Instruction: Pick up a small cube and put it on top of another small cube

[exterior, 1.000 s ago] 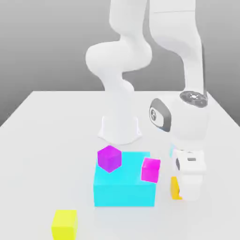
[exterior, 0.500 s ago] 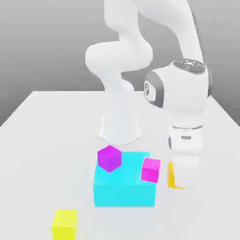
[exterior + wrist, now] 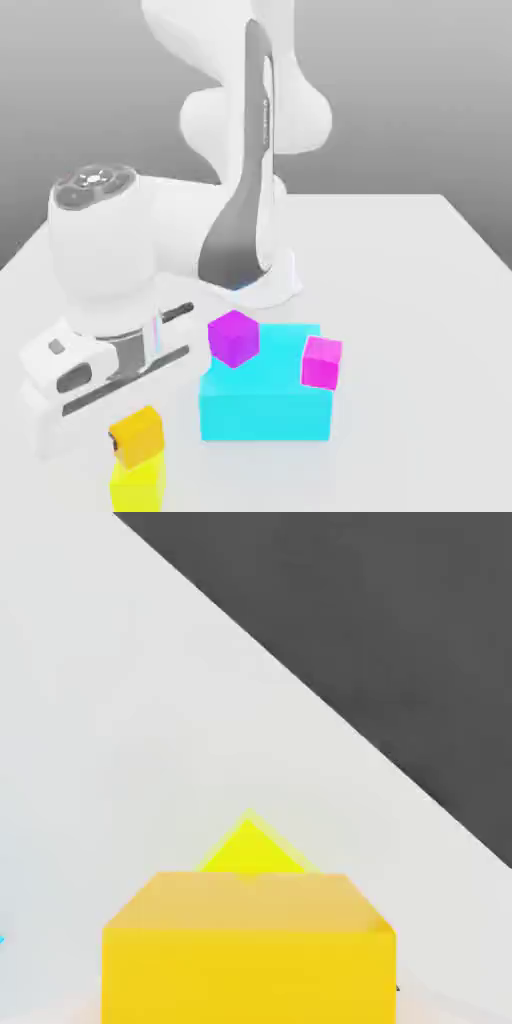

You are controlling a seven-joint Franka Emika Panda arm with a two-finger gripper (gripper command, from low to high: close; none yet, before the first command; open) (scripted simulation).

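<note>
The small orange-yellow cube (image 3: 137,434) sits directly over the lemon-yellow cube (image 3: 137,488) at the table's front, on the exterior view's left. It is turned a little relative to the cube below and looks to be touching its top. My gripper (image 3: 112,398) hangs right at the orange-yellow cube, the white hand leaning over it from the exterior view's left. In the hand view the orange-yellow cube (image 3: 248,947) looms very close, and a corner of the lemon-yellow cube (image 3: 248,848) peeks out past it.
A big cyan block (image 3: 265,398) stands just to the exterior view's right of the stack, with a magenta cube (image 3: 234,338) on its back corner and another (image 3: 322,362) at its right edge. The arm's base (image 3: 256,275) stands behind. The table's edge (image 3: 330,727) runs close by.
The arm has swung from the cyan block's right side across to the front left, carrying the orange-yellow cube from the table up over the lemon-yellow cube.
</note>
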